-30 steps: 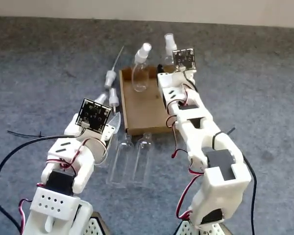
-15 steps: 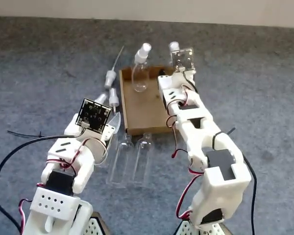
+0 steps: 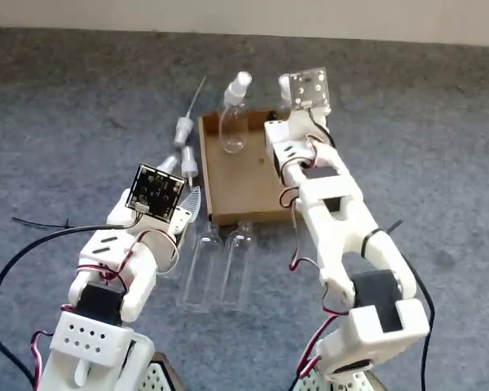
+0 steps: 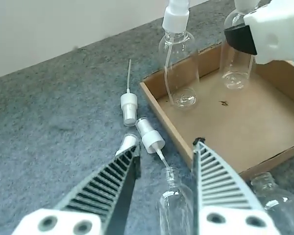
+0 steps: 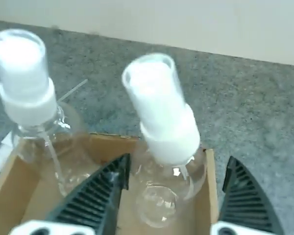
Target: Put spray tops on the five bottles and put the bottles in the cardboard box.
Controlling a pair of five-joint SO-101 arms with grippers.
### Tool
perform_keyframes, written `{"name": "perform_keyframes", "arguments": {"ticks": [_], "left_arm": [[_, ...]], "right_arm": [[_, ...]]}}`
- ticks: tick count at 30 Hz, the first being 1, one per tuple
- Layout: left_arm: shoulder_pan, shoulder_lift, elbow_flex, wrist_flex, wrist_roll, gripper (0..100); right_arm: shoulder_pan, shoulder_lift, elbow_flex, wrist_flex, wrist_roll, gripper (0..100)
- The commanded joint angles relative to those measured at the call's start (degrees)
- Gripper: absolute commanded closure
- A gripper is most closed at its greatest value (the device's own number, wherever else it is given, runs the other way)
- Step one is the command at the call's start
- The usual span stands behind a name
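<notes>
Two clear bottles with white spray tops stand at the far end of the cardboard box (image 3: 246, 175): one (image 3: 232, 122) at its left, the other (image 5: 169, 147) in the far right corner. My right gripper (image 5: 178, 164) is open, with its fingers on either side of the corner bottle and gaps showing. Two uncapped bottles (image 3: 200, 259) (image 3: 239, 259) lie side by side in front of the box. Three loose spray tops (image 4: 129, 104) (image 4: 150, 137) (image 4: 127, 144) lie left of the box. My left gripper (image 4: 165, 149) hangs open over the neck of the left uncapped bottle (image 4: 174, 203).
Grey carpet covers the table. A thin dip tube (image 3: 197, 94) lies beyond the loose tops. A black cable (image 3: 33, 224) trails at the left. A pale wall runs along the far edge.
The right arm's wrist has tipped up and its elbow has swung right. The corner bottle's top shifted slightly nearer. The left arm has not moved.
</notes>
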Motion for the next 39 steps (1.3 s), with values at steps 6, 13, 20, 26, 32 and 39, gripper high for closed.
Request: {"name": "perform_keyframes", "arguments": {"ticks": [6, 13, 20, 26, 32, 39], "left_arm": [[-0.48, -0.31, -0.22, -1.41, 0.53, 84], [-0.40, -0.31, -0.22, -1.41, 0.53, 84], [-0.40, -0.31, -0.22, -1.41, 0.53, 84], [-0.57, -0.22, -0.22, -1.41, 0.53, 84], [-0.75, -0.22, -0.22, -1.41, 0.53, 84], [-0.75, -0.22, -0.22, -1.41, 0.53, 84]], "right_arm": [[0.66, -11.56, -13.49, 22.46, 0.09, 75.2], [-0.84, -17.45, -19.38, 49.71, -2.37, 75.2], [-6.64, -21.93, -19.03, 68.44, -4.40, 75.2], [-16.66, -22.29, -13.32, 73.80, -15.56, 75.2], [-24.84, -24.57, -0.84, 71.08, -20.75, 75.2], [-28.18, -32.57, 13.32, 60.79, -21.27, 75.0]]}}
